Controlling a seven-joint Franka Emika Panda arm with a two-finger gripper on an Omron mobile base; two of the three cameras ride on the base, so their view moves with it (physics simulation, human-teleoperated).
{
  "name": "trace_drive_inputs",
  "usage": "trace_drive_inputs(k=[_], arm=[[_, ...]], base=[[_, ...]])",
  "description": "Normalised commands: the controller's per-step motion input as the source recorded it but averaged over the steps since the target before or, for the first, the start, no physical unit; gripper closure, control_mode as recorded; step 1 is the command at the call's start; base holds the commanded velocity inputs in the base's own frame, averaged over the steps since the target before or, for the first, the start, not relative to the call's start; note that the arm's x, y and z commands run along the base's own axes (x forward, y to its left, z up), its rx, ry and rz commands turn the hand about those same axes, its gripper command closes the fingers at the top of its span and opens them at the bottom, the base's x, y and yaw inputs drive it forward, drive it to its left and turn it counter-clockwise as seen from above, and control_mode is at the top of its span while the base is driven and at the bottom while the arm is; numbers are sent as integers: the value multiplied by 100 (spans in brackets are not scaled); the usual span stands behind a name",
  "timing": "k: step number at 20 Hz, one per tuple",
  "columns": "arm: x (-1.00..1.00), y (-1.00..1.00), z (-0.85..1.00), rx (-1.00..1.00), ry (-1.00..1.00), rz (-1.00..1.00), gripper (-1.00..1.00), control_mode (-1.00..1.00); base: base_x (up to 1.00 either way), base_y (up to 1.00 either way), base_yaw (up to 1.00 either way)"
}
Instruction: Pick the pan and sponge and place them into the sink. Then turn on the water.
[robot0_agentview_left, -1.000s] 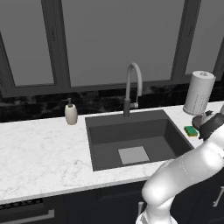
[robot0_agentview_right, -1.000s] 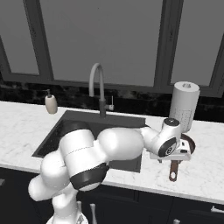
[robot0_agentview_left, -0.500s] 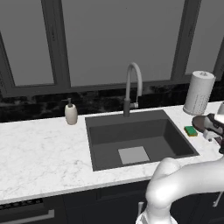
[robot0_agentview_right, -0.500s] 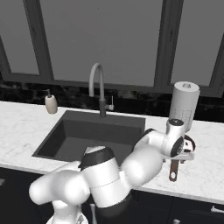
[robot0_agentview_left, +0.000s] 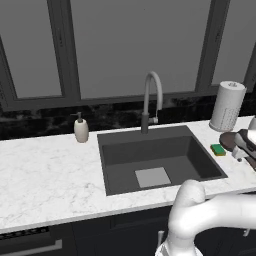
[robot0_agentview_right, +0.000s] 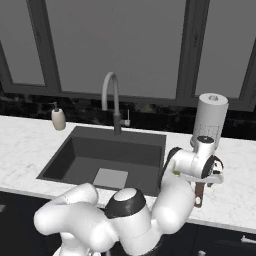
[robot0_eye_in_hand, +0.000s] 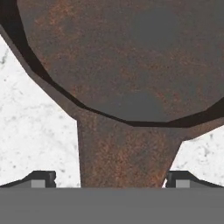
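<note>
We have dropped our gripper (robot0_eye_in_hand: 111, 183) onto the pan (robot0_eye_in_hand: 118, 65) handle at frame bottom, jaws spread either side, unclosed, grasp next

A beige soap dispenser (robot0_agentview_left: 81, 129) stands on the white marble counter (robot0_agentview_left: 45, 180), up against the dark backsplash (robot0_agentview_left: 40, 125). At the far end a paper towel roll (robot0_agentview_left: 227, 106) stands upright. Dark-framed windows (robot0_agentview_left: 130, 45) run along behind.
</note>
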Motion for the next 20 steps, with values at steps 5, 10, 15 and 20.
trace_drive_inputs(k=[5, 10, 15, 20], arm=[[-7, -1, -43, 0, 0, 0, 100, -100], [-50, 0, -38, -1, -17, 0, 100, -100], [-73, 0, -20, 0, -33, 0, 100, -100], [-79, -6, 24, 0, -39, 0, 100, -100]], base=[[0, 0, 0], [0, 0, 0], [0, 0, 0], [0, 0, 0]])
